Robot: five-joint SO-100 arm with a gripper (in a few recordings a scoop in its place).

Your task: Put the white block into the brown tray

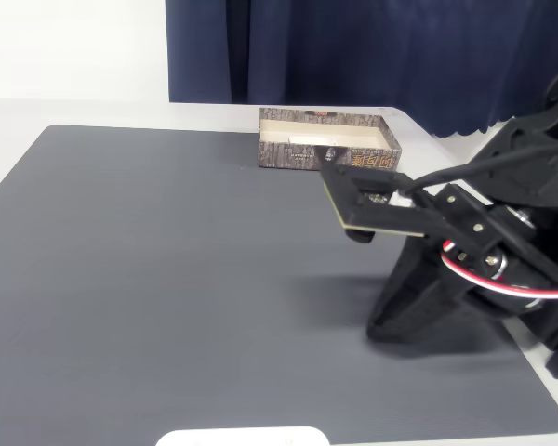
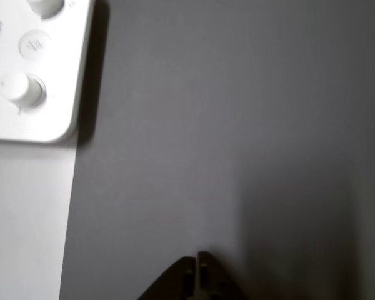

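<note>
Claw [image 2: 198, 265] pinched together and empty above bare mat [image 1: 167, 279]; brown tray [image 1: 288, 155] at the mat's far edge. White block unseen, so a blind descent risks grabbing nothing.

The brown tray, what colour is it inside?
Pale cream inside the brown tray, clearest in the fixed view.

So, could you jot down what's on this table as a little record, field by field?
arm: black, at the right of the fixed view, reaching over the mat
gripper: fingertips together, nothing between them
brown tray: by the mat's far edge, pale inside; contents hard to tell
mat: dark grey, covering most of the table
white device: flat, with round buttons, at the mat's near edge
curtain: dark blue, behind the table
</note>
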